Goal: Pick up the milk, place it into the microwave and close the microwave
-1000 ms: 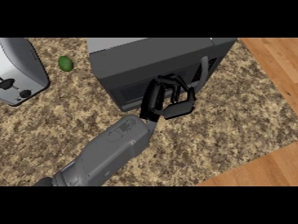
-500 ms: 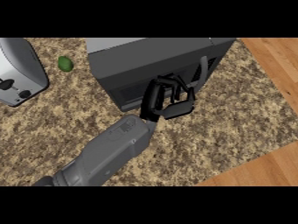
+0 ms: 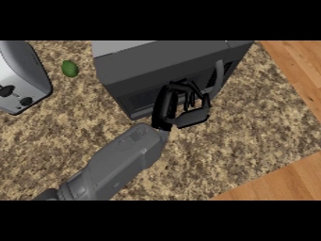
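One hand point(image 3: 182, 104) shows, at the frame's centre, on a grey forearm point(image 3: 117, 164) that comes up from the lower left edge. Which of the robot's two hands it is cannot be told for sure; by the way it enters, it reads as the left. Its black fingers point(image 3: 190, 94) are bent at their joints, lying against the front face of the microwave point(image 3: 163, 66), beside the dark vertical handle point(image 3: 217, 77) on that face. They curl round nothing and pinch nothing. The thumb side sits lower, at the bottom edge of the door.

The microwave fills the upper middle of the frame, a dark grey box with a lighter top strip at its upper left corner. Its door looks flat against the body. The milk shows nowhere outside it; whether it is inside cannot be told.

On the speckled bench point(image 3: 260, 122), a silver toaster point(image 3: 10, 77) stands at the upper left, with two dark knobs on its near side. Between toaster and microwave lies a small green fruit point(image 3: 69, 68), apart from both. Wooden floor point(image 3: 301, 89) shows at the right and lower right.
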### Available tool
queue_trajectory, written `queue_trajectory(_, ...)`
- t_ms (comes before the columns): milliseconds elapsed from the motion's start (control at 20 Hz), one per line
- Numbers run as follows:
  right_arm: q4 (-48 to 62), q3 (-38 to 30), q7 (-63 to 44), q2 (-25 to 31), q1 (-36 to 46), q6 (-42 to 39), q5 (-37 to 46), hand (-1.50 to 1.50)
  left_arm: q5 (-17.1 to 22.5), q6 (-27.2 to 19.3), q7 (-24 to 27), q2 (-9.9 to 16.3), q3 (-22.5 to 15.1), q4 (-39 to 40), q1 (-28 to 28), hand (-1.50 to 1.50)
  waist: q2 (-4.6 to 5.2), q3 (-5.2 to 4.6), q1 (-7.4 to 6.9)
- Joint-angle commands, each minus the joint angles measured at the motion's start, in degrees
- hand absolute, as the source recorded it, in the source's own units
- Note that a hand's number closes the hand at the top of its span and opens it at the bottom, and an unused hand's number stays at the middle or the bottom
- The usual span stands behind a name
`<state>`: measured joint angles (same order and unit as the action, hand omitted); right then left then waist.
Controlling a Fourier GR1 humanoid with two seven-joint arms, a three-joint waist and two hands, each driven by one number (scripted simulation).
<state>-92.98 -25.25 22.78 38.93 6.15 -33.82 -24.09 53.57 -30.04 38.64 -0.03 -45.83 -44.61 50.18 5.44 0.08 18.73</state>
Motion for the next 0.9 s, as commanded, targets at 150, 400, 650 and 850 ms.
queue_trajectory(150,2.7,-1.2,0.4,2.1,1.6,-1.0,-0.2,-1.50,1.9,0.8,0.1,0.0,1.9,4.3,4.9,1.50,1.07,0.01,0.19)
queue_trajectory(400,5.6,-1.1,0.1,2.6,2.6,-2.5,-1.8,-1.50,2.8,0.3,0.5,0.0,1.2,4.5,6.2,1.50,1.21,0.10,-0.31)
queue_trajectory(650,8.4,-1.7,0.4,2.6,3.3,-3.6,-3.7,-1.50,3.8,1.1,1.2,0.0,0.4,5.2,5.8,1.50,1.36,0.17,-0.51)
queue_trajectory(850,9.9,-1.8,0.3,3.1,4.4,-4.4,-5.0,-1.50,4.9,0.8,1.1,0.0,0.0,5.1,6.7,1.50,1.17,0.19,-0.32)
